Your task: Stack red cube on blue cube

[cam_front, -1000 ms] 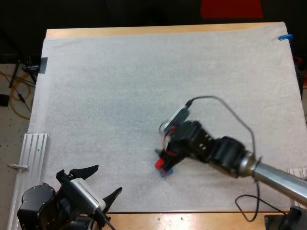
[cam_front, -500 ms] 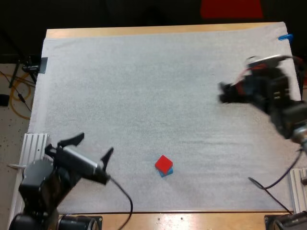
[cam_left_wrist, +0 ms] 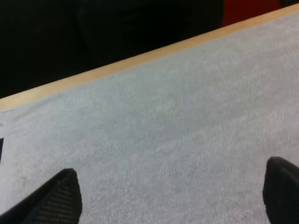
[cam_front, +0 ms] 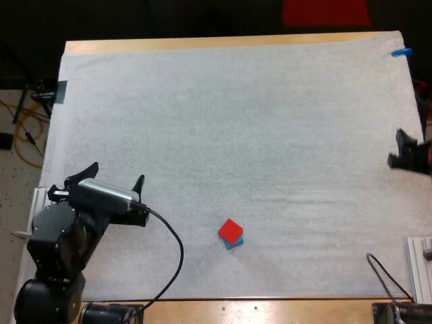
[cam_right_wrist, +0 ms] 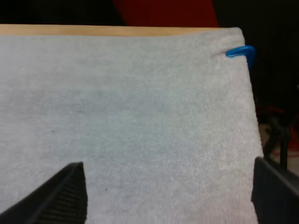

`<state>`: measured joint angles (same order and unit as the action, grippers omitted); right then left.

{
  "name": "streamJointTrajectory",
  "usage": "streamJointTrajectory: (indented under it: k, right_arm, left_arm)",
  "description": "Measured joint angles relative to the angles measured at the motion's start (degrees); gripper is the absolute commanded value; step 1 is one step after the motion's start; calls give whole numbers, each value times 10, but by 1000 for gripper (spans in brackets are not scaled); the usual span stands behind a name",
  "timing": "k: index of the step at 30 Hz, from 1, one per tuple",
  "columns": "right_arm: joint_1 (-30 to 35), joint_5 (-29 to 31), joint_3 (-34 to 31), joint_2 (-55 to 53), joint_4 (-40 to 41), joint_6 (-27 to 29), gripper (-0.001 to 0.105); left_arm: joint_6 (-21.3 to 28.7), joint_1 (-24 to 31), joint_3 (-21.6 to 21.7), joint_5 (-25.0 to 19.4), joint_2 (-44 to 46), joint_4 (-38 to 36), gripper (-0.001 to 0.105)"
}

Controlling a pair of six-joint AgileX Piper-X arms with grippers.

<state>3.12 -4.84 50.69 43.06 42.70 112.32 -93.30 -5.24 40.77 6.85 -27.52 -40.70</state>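
Nearest me, my left gripper [cam_front: 115, 173] hangs over the near left part of the mat [cam_front: 236, 121], spread wide with nothing between its fingers [cam_left_wrist: 56, 198]; its wrist view has bare mat under them, running out to the far wooden edge of the table [cam_left_wrist: 140, 58]. To its right and apart from it, near the mat's front edge, the red cube [cam_front: 230, 230] sits on the blue cube [cam_front: 236, 242], a sliver of blue showing under the red; neither gripper touches the stack. Farther off, my right gripper [cam_front: 399, 151] is at the mat's right edge, well apart from the cubes, also spread and holding nothing; its fingers [cam_right_wrist: 65, 193] stand over bare mat about midway along that edge.
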Motion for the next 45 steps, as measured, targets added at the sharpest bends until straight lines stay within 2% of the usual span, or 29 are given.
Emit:
streamJointTrajectory:
  k: [4,10,15,21,25,31,36,45]
  right_arm:
    - [0,0,-26,-77,31,-4,70]
    - [0,-14,-65,-214,82,-16,70]
    - [0,-35,-101,-329,129,-31,70]
    - [0,-60,-136,-427,141,-34,70]
    - [0,-62,-144,-436,149,-34,70]
    - [0,-86,-172,-436,132,-22,70]
    - [0,-89,-204,-436,132,-44,70]
    - [0,-89,-224,-436,132,-68,70]
  left_arm:
    - [-10,-1,18,6,23,-19,76]
    - [-5,-1,26,13,158,-61,76]
    - [20,-1,26,14,269,-144,76]
    - [23,-1,28,15,283,-212,76]
    - [23,-1,33,17,283,-254,76]
    - [12,0,-2,7,283,-208,76]
    - [7,0,-62,5,283,-160,76]
    - [4,0,-128,5,282,-158,76]
